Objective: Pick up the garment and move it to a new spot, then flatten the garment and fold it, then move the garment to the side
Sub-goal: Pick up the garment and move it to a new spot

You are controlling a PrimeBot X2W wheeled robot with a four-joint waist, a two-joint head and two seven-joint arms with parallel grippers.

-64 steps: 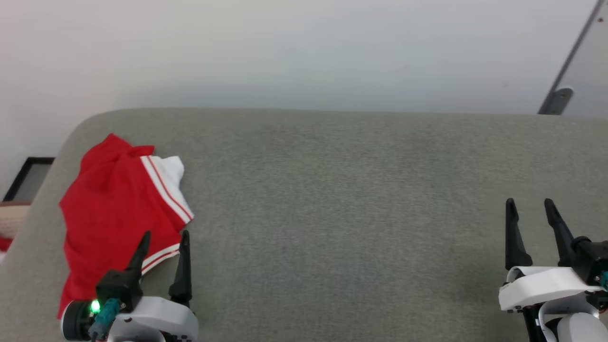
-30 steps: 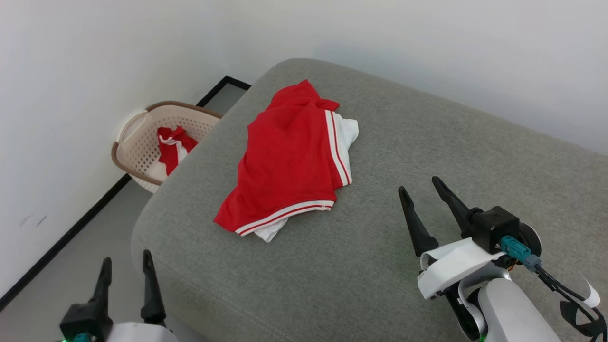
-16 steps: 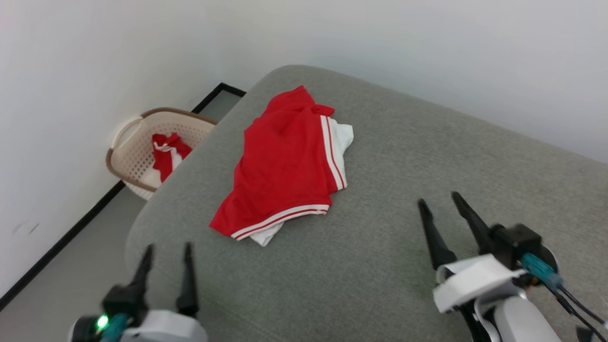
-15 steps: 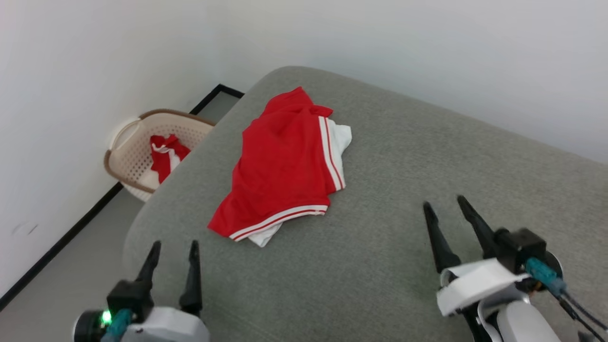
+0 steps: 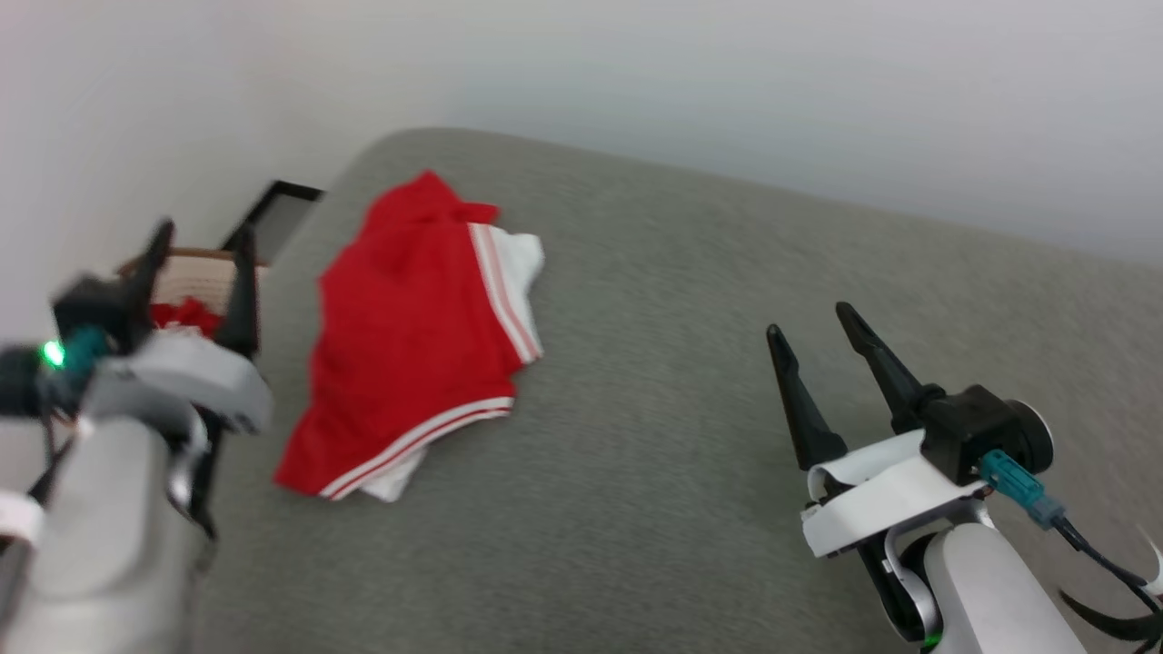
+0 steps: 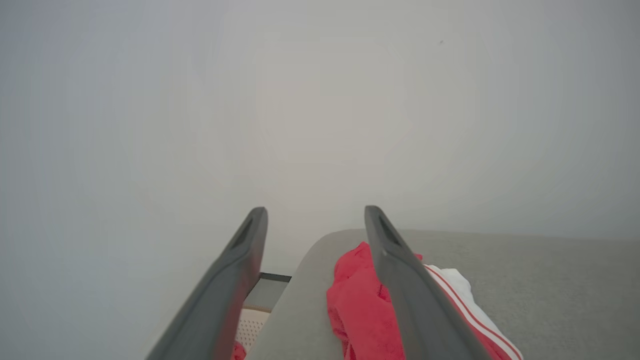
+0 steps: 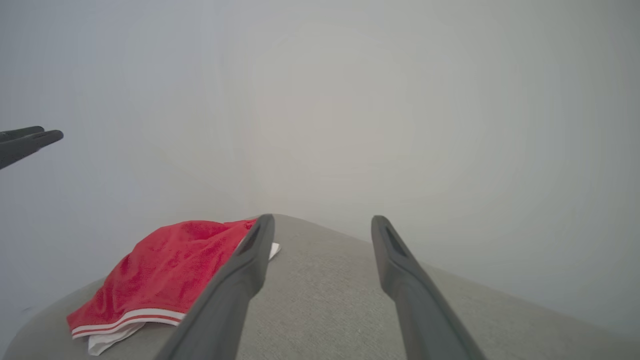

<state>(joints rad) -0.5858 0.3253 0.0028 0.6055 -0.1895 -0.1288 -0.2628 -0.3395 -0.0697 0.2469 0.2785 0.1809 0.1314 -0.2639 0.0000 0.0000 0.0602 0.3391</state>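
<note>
Garment [image 5: 409, 336] lies bunched at upper left of centre in the head view, near the left edge of the grey cushion [image 5: 709, 381]. Left gripper [image 5: 202, 234]: jaws apart, empty, raised at far left. Right gripper [image 5: 808, 321]: jaws apart, empty, lower right, well apart from the cloth. Risks: the cloth is layered, so a pinch may lift only the top layer. A drag near the edge could slide it off toward the basket [image 5: 193, 256].

The left hand [image 5: 203, 229] is held high, the right hand [image 5: 808, 320] lower, both with 2 fingers spread (gripping nothing).
</note>
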